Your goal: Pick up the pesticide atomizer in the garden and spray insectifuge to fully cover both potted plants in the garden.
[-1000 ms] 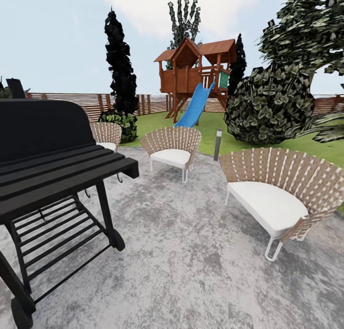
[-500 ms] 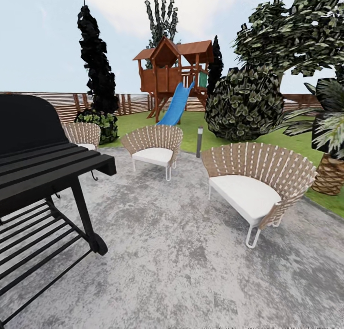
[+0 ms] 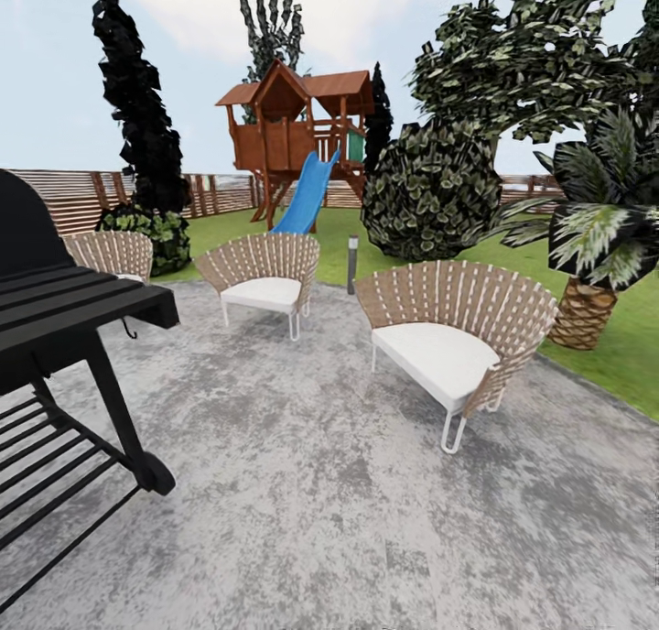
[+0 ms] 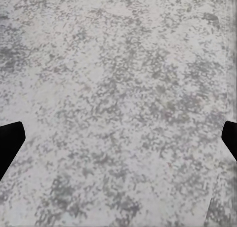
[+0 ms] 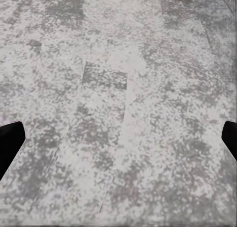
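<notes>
Beneath you lies mottled grey paving [image 3: 320, 502]. Your left gripper [image 4: 118, 138] and right gripper [image 5: 118, 138] both hang spread wide over it, grasping nothing. At nine o'clock stands a black grill [image 3: 64, 319]. Ahead, at eleven to one, sit three woven chairs [image 3: 453, 337]. Beyond them the garden [image 3: 403, 245] lawn runs to the slatted fence [image 3: 82, 195], a playhouse with blue slide [image 3: 302, 195], a round bush [image 3: 430, 190] and, at two o'clock, a striped palm [image 3: 595, 218].

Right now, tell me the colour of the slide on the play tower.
Blue; the slide shows best in the head view, coming down from the brown wooden play tower.
</notes>
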